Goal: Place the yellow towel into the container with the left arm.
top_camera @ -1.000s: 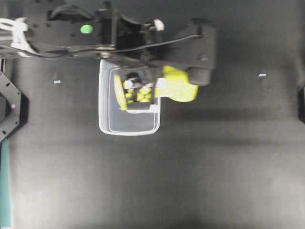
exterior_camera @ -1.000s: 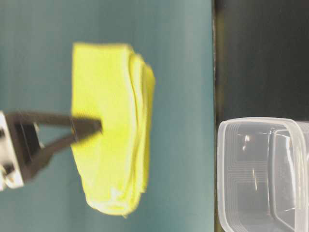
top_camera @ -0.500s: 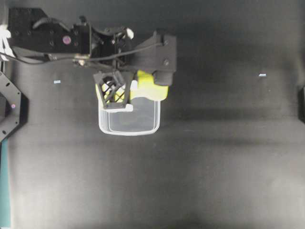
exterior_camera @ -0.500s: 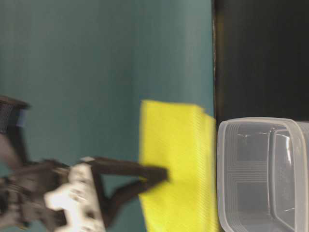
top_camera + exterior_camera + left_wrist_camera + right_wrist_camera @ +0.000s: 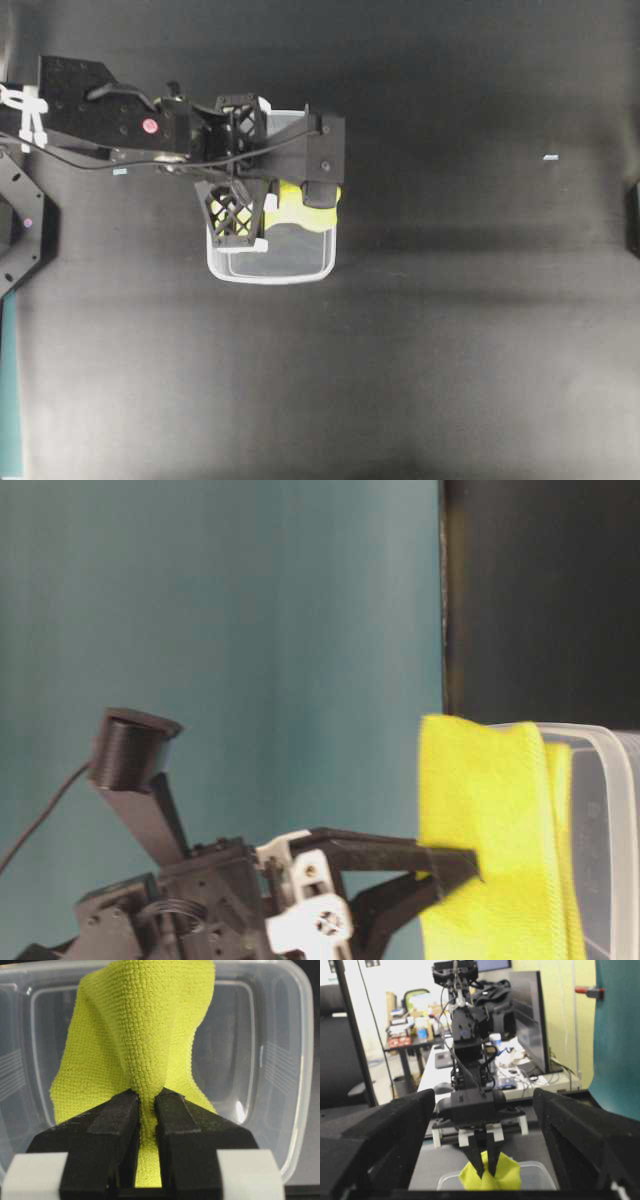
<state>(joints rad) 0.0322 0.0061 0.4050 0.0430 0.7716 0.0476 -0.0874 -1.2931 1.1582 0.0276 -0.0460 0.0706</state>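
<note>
Yellow towel (image 5: 142, 1045) is pinched in the clenched jaws of the left gripper (image 5: 146, 1105), hanging straight ahead of them into the clear container (image 5: 295, 1070) on the worktop (image 5: 450, 340). Right gripper (image 5: 485, 1145), jaws parted, stands well apart.

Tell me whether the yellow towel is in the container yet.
Partly in: the yellow towel hangs into the container, pinched by the left pincer, not released.

— Where is the towel (image 5: 140, 1045)?
— Pinched between the left gripper's (image 5: 146, 1110) fingers, hanging partly inside the container (image 5: 280, 1060), over one end of it

— And the container?
— On the table (image 5: 450, 330), left of centre in the overhead view
</note>
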